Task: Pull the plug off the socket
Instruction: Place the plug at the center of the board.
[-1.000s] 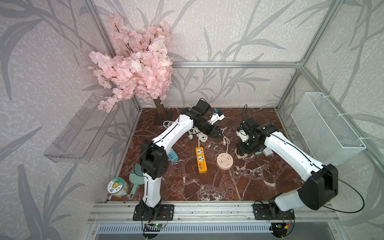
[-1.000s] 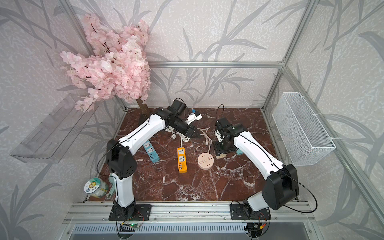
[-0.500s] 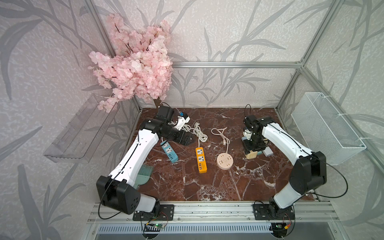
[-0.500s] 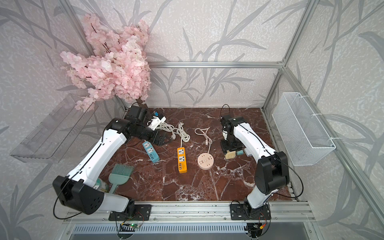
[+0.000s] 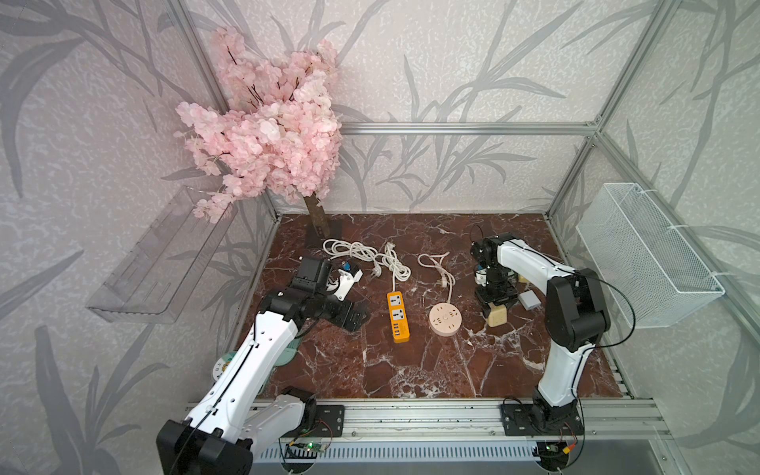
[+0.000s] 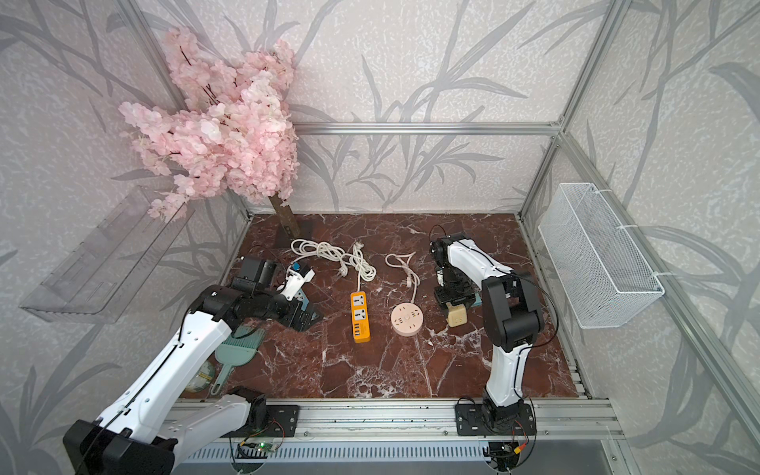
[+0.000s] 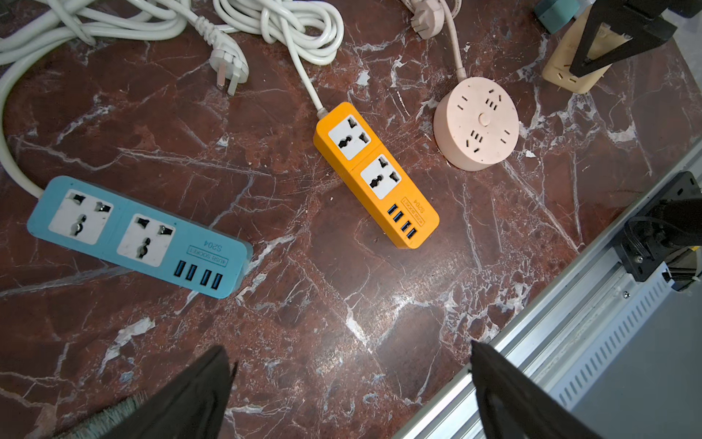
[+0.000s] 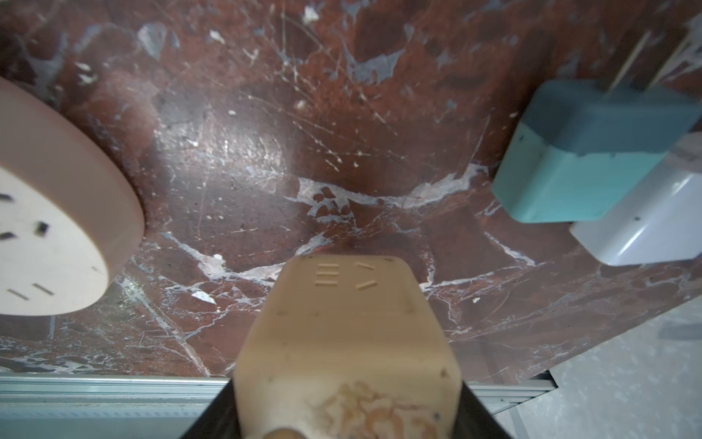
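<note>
In a top view, right of centre, the right gripper (image 5: 497, 305) is closed partway, clamping the cream plastic cube socket (image 5: 498, 318); left of centre, the left gripper (image 5: 355, 318) gapes wide and holds nothing

Left wrist view: a white three-pin plug (image 7: 228, 68) lies loose, apart from the blue plastic power strip (image 7: 136, 235)

Right wrist view: black jaws flank that socket on both sides

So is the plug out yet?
Looks done: the orange strip, blue strip and round socket all have empty holes, and the white plug lies loose on the table. In hand: the right pincer grips the beige cube; the left pincer is open and empty. Left: probably only letting go of the cube.
</note>
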`<action>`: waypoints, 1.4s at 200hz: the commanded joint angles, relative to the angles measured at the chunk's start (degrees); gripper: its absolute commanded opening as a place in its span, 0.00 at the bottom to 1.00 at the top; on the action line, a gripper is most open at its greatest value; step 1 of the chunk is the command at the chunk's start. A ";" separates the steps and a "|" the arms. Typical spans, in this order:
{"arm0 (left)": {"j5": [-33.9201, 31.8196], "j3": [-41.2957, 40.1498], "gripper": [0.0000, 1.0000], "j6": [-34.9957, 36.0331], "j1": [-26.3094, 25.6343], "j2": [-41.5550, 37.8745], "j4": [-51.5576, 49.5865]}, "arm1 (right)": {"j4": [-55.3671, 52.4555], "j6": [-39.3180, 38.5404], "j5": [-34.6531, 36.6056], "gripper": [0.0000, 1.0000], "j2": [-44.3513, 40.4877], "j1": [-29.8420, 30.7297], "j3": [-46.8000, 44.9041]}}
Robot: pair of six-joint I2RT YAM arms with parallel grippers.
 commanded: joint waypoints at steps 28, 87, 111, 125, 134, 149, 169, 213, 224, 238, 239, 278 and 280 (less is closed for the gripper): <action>-3.72 0.40 1.00 -1.40 1.16 0.54 3.79 | -3.01 -1.50 3.05 0.21 5.49 -2.34 3.62; -1.32 -2.50 0.99 -0.34 4.96 3.79 5.10 | -2.63 -2.24 2.27 0.47 11.48 -2.56 7.65; 0.63 -5.82 1.00 -0.96 5.75 3.23 8.03 | -3.21 -2.36 2.52 0.57 13.06 -2.60 9.64; 0.42 -6.69 1.00 -1.15 5.83 2.30 9.50 | -3.29 -2.40 2.49 0.65 13.41 -2.60 10.53; 0.34 -6.81 1.00 -1.06 5.84 1.84 9.93 | -3.39 -2.46 2.54 0.69 13.51 -2.60 11.03; 0.67 -7.17 1.00 -1.07 5.81 1.27 10.13 | -3.71 -2.54 2.31 0.72 13.60 -2.60 11.97; 1.63 -7.69 0.99 -0.89 5.84 1.42 10.15 | -4.05 -2.67 1.50 0.75 13.45 -2.60 12.90; 2.67 -7.27 1.00 -0.89 5.84 2.85 9.59 | -4.27 -2.42 1.22 0.85 11.14 -2.60 13.52; 2.67 -7.31 1.00 -0.80 5.84 2.85 9.58 | -4.11 -2.25 1.39 0.89 9.97 -2.59 13.76; 2.58 -7.40 1.00 -0.79 5.89 2.94 9.61 | -4.27 -1.83 1.72 0.89 8.24 -2.60 14.31; 2.58 -7.35 1.00 -0.80 5.86 2.94 9.65 | -4.30 -1.76 1.73 0.89 8.11 -2.60 14.40; 1.02 -7.30 1.00 -1.24 5.93 3.20 10.03 | -1.67 0.16 -0.98 0.89 -0.35 -2.60 14.46; 0.95 -7.29 1.00 -1.24 5.93 3.25 10.06 | -1.40 0.24 -1.22 0.89 -1.01 -2.60 14.29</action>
